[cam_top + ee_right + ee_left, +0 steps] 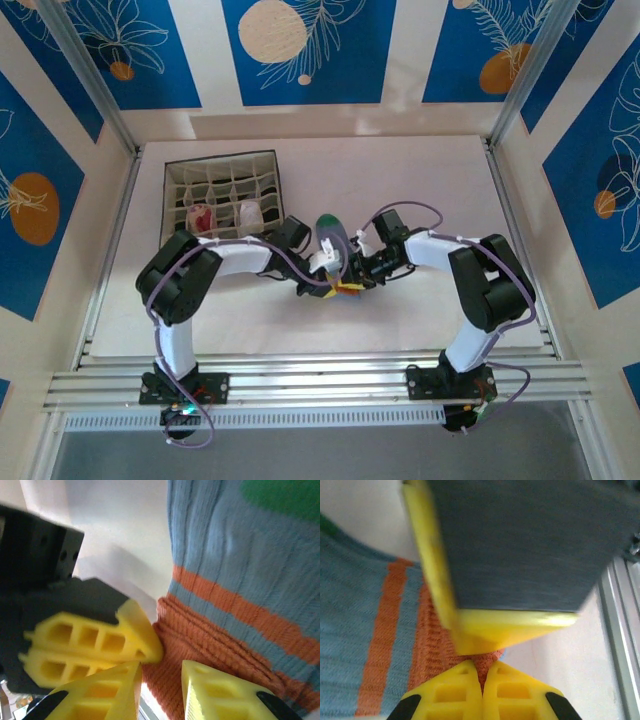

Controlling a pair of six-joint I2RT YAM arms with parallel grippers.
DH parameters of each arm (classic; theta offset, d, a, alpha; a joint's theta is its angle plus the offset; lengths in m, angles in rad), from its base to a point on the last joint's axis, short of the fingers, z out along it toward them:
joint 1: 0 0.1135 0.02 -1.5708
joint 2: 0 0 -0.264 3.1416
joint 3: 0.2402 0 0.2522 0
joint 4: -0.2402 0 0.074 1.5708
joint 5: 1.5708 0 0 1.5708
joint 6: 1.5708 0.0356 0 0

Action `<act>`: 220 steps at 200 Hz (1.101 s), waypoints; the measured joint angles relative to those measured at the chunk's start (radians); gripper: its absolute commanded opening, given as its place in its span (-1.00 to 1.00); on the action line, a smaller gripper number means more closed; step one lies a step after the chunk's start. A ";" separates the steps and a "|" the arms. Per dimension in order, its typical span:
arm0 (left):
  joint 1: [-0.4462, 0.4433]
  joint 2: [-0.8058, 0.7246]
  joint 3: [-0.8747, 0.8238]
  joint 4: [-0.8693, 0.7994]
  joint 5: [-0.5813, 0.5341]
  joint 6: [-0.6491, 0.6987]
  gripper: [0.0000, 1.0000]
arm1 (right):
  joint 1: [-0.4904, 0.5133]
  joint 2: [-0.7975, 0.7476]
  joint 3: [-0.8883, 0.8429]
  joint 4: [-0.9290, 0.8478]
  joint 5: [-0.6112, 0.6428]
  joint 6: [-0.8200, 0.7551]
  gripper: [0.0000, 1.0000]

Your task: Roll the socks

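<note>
A grey-blue sock (331, 238) with a green toe lies on the white table, its orange cuff (346, 288) nearest the arms. My left gripper (482, 672) is shut on a corner of the orange cuff (436, 645). My right gripper (160, 690) comes in from the other side, its fingers a little apart with the bunched cuff (192, 645) filling the gap between them. The two grippers meet tip to tip at the cuff (343, 283). A rolled peach and maroon sock (202, 215) and a rolled white sock (249, 213) sit in cells of the organizer.
A grey divided organizer box (222, 178) stands at the back left of the table (430, 190). The table's aluminium front rail (320, 378) runs in front of the grippers. The left gripper's fingers (95, 642) crowd the right wrist view.
</note>
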 measured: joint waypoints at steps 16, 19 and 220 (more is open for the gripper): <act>0.021 0.026 0.011 -0.008 0.026 -0.045 -1.00 | 0.001 0.000 -0.017 0.021 -0.012 -0.001 -0.36; 0.024 0.030 0.013 -0.011 0.030 -0.055 -1.00 | 0.001 0.000 -0.020 0.026 -0.014 -0.001 -0.35; 0.094 0.099 0.014 0.092 0.145 -0.460 -1.00 | 0.058 -0.068 -0.062 0.035 0.214 -0.055 -0.94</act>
